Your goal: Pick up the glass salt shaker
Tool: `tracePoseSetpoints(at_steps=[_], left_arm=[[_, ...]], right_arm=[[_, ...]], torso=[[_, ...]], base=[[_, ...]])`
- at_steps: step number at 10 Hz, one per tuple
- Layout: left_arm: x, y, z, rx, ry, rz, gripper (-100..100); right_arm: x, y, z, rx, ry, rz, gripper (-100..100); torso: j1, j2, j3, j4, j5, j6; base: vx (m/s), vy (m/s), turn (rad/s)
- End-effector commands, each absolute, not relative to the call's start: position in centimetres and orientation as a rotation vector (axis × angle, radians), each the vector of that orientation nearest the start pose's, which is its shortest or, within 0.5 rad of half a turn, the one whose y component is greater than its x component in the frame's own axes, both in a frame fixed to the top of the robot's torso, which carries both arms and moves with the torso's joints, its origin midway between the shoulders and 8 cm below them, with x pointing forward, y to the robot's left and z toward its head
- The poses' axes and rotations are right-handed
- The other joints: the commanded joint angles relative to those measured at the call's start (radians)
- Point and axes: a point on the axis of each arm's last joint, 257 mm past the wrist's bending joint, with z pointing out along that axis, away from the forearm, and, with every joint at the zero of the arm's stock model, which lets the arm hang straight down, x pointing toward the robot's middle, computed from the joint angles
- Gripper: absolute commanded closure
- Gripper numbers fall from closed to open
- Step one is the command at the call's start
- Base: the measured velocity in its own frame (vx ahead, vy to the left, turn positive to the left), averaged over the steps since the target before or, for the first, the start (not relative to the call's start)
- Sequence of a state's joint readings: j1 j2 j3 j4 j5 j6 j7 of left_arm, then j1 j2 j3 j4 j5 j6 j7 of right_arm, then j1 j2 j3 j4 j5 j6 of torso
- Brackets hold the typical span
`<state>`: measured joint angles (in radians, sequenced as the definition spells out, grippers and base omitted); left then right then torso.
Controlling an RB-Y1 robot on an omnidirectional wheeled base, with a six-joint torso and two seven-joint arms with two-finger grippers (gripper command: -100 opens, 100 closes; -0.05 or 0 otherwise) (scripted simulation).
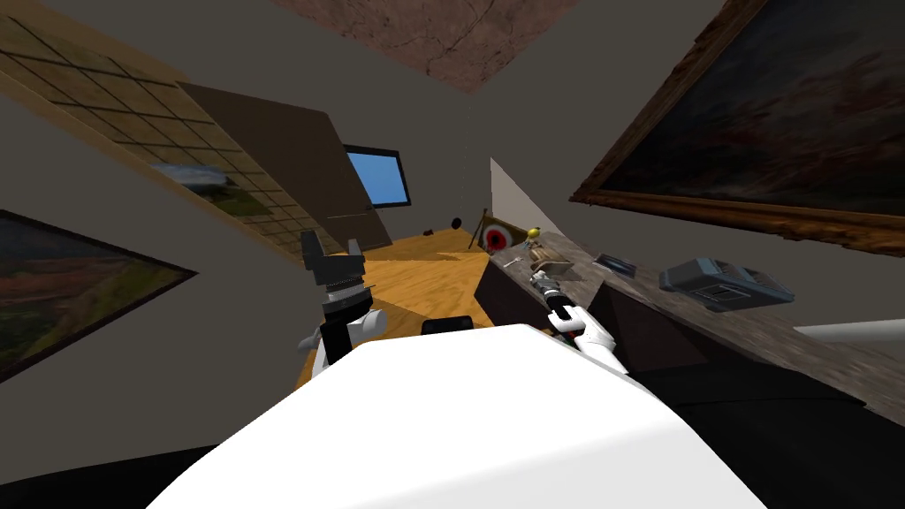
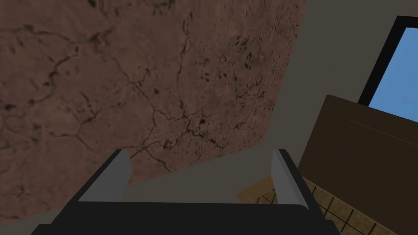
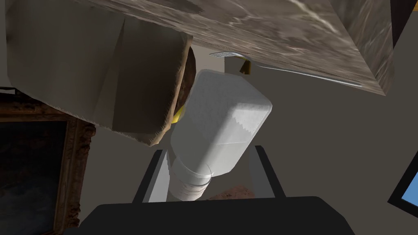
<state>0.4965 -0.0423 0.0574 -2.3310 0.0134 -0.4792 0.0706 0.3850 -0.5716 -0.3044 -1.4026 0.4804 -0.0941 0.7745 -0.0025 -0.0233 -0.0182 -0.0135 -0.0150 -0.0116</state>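
Observation:
A white, blocky salt shaker (image 3: 220,122) with a ribbed round cap lies between the fingers of my right gripper (image 3: 210,150). The fingers stand narrowed against its sides, and its cap reaches back to the gripper's body. Its far end is at the edge of the mottled stone counter (image 3: 285,32). In the head view my right gripper (image 1: 537,276) is stretched out over the far end of that counter (image 1: 707,327). My left gripper (image 1: 331,256) is raised off to the left, and its fingers (image 2: 122,175) stand wide apart with nothing between them.
A tan, box-like thing (image 3: 102,69) sits right beside the shaker, with something yellow (image 3: 177,116) behind it. A fork (image 3: 222,54) lies on the counter's edge. Nearer to me along the counter are a dark flat thing (image 1: 616,262) and a grey-blue appliance (image 1: 725,284).

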Motion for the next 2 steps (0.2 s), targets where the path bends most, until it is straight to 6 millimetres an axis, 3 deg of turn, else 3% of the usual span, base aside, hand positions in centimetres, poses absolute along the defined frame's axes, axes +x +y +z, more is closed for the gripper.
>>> tracePoseSetpoints(at_steps=[1, 2], left_arm=[[33.19, 30.17, 4.47, -0.685, 0.522, -1.326, 0], [33.19, 30.17, 4.48, -0.685, 0.522, -1.326, 0]], right_arm=[[35.19, -60.41, -30.96, 0.057, 1.877, -0.529, 100], [35.18, -60.33, -30.9, 0.051, 1.874, -0.528, 0]], torso=[[0.0, 0.0, 0.0, 0.0, 0.0, 0.0], [-0.003, 0.002, 0.001, 0.001, -0.001, -0.001]], base=[[0.034, 0.034, -0.026], [0.006, 0.008, 0.005]])
